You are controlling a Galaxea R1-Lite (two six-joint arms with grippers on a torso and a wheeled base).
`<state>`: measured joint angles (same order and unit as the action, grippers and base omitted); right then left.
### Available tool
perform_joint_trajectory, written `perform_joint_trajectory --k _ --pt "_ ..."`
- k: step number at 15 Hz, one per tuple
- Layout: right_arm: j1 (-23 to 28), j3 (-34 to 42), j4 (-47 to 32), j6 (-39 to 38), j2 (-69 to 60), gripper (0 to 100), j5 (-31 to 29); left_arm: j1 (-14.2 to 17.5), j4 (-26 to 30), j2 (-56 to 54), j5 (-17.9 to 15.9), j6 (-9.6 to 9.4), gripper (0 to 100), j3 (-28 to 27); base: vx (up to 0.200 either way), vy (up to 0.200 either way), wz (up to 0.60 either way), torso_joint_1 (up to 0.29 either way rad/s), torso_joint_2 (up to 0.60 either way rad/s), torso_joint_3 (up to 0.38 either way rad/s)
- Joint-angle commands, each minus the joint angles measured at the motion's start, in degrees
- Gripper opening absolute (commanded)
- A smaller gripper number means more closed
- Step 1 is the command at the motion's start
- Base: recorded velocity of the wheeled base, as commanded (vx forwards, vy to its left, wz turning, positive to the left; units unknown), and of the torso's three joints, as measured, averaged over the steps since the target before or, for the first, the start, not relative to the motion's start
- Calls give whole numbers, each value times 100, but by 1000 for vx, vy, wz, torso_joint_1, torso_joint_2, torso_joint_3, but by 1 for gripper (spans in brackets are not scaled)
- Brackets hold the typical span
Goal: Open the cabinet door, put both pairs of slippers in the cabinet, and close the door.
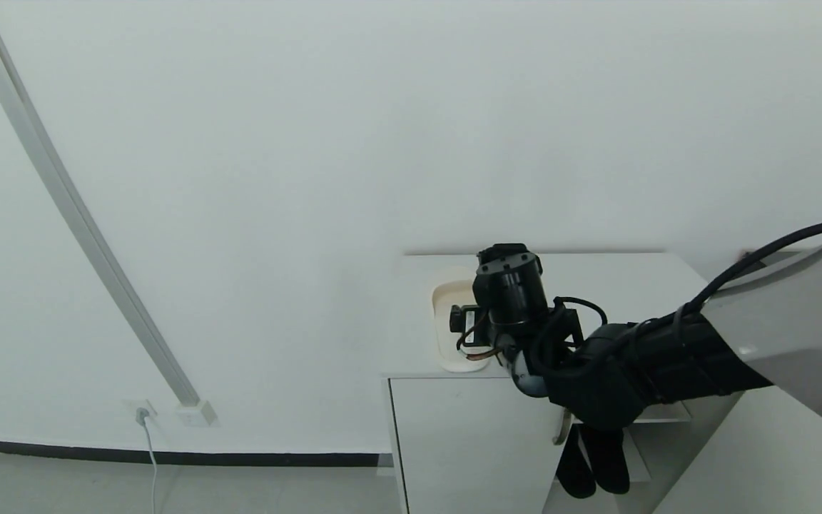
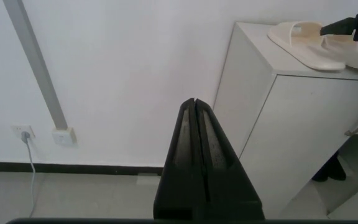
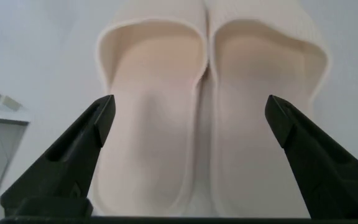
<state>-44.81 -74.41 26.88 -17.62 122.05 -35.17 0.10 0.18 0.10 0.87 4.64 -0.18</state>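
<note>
Smooth matt rubbery slippers (image 3: 160, 124) and a smooth matt cabinet (image 1: 468, 435)

The right arm (image 1: 632, 371) hides most of the cream slippers (image 1: 448, 310) on the cabinet (image 1: 468, 442) and the upper ends of the black slippers (image 1: 595, 465) inside. The head view's bottom edge cuts off the cabinet's lower part.
</note>
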Motion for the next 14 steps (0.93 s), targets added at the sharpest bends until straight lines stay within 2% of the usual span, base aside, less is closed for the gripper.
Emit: perform_joint_trajectory --k 1,7,14 --pt "78 -30 177 109 302 100 45 -1 -1 -1 10 1 0 1 0 0 0 0 0 0" --pt "517 -865 256 478 899 100 283 -1 -1 -1 10 -16 0 1 0 0 0 0 0 0" --pt "702 -1770 230 689 1515 100 327 -1 -1 -1 28 -7 0 1 0 0 0 0 0 0"
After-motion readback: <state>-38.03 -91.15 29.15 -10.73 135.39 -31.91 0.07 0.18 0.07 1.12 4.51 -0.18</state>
